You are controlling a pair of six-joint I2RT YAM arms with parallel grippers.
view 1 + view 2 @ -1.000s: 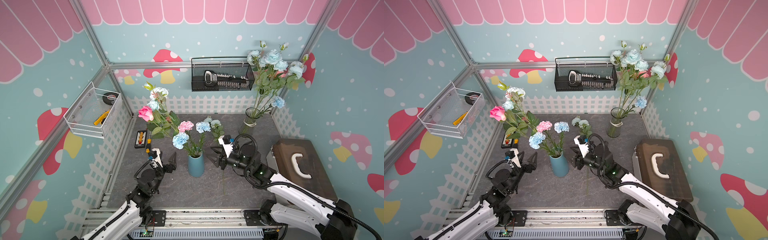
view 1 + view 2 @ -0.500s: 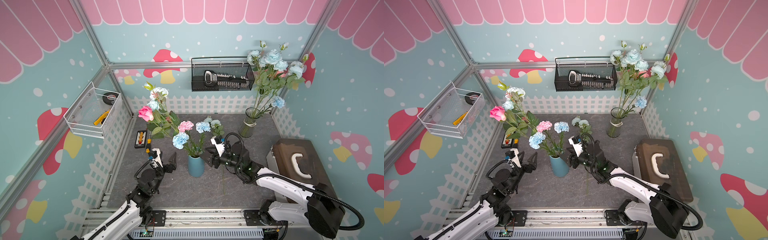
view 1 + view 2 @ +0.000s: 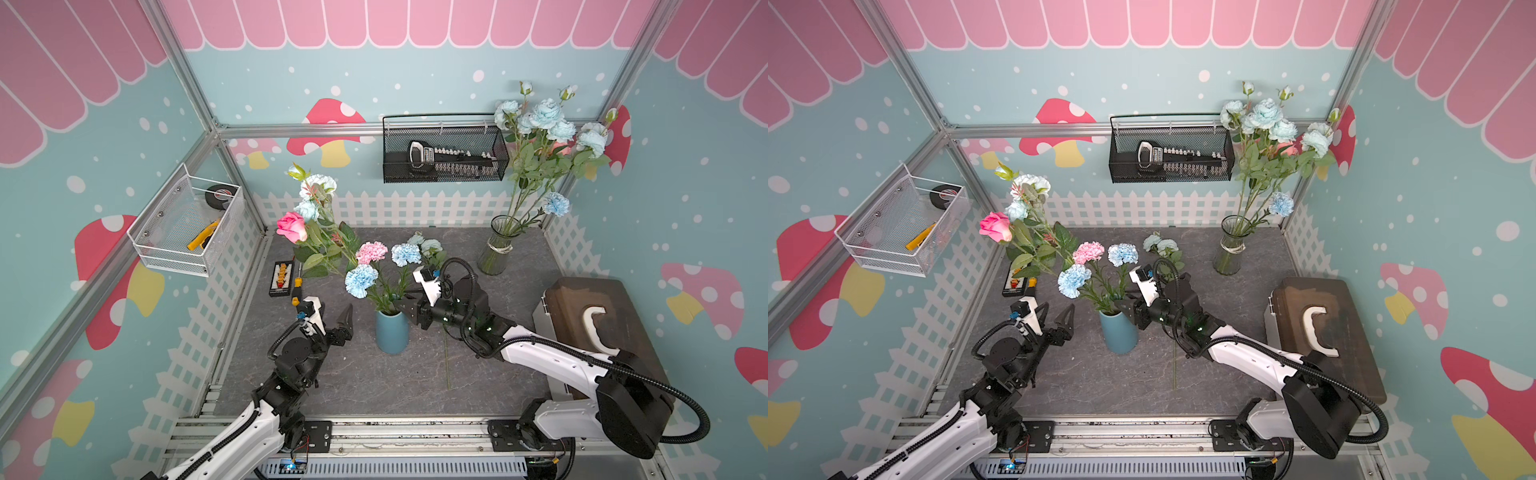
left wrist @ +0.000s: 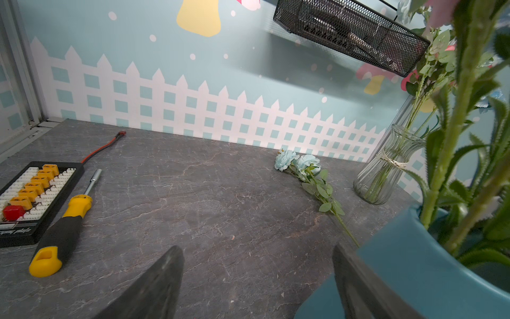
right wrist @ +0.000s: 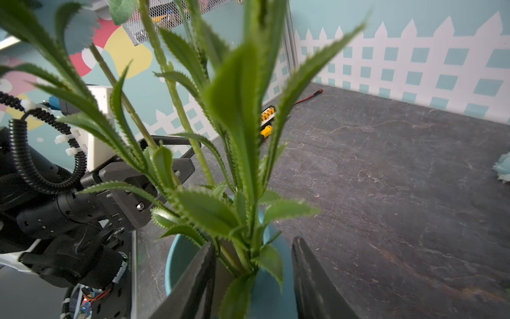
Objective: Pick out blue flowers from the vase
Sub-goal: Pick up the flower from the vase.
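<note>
A teal vase [image 3: 391,332] [image 3: 1119,332] stands mid-table with two blue flowers [image 3: 360,280] [image 3: 406,254], a pink carnation [image 3: 371,251] and a long branch with a pink rose [image 3: 291,226] and pale blue blooms [image 3: 318,183]. My right gripper [image 3: 401,305] [image 5: 252,276] is at the vase mouth. Its jaws stand apart on either side of the green stems [image 5: 242,248], with a gap showing. Another blue flower [image 3: 424,243] [image 4: 298,163] lies flat on the table behind the right arm. My left gripper [image 3: 334,309] [image 4: 255,276] hangs open just left of the vase, holding nothing.
A glass vase [image 3: 496,253] of pale blue flowers stands at the back right. A brown box [image 3: 594,316] fills the right side. A yellow-handled screwdriver [image 3: 296,286] and a connector board [image 3: 281,277] lie at the left. Wire baskets [image 3: 444,153] hang on the walls.
My right gripper has moved left to the teal vase's mouth and its jaws have narrowed around the stems. The left arm has not moved.
</note>
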